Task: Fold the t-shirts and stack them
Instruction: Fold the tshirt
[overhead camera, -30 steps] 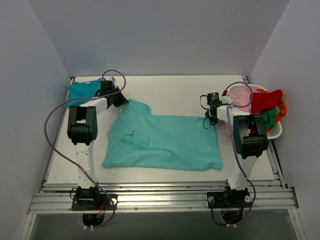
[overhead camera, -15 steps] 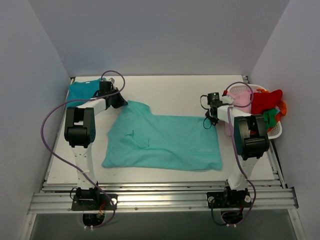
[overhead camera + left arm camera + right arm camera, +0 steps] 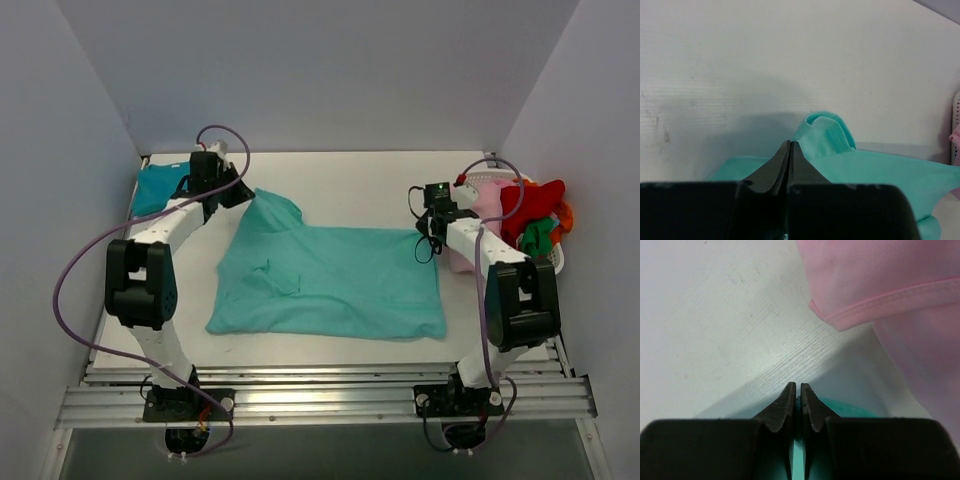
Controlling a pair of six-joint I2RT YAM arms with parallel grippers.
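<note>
A light turquoise t-shirt (image 3: 330, 285) lies spread across the middle of the table. My left gripper (image 3: 248, 196) is shut on its far left corner, and the cloth rises in a peak there; the left wrist view shows the shirt (image 3: 875, 170) bunched by my closed fingers (image 3: 790, 145). My right gripper (image 3: 432, 232) is shut on the shirt's far right corner, with turquoise cloth (image 3: 799, 455) pinched between the fingers. A darker teal-blue t-shirt (image 3: 157, 187) lies folded at the far left corner of the table.
A white basket (image 3: 548, 262) at the right edge holds pink (image 3: 486, 200), red (image 3: 530, 198) and green (image 3: 537, 238) garments. The pink cloth (image 3: 890, 285) hangs close beside my right gripper. Walls enclose the table on three sides.
Both arms have risen. The left gripper has lifted the shirt's far left corner toward the back. The right gripper has risen with its corner.
</note>
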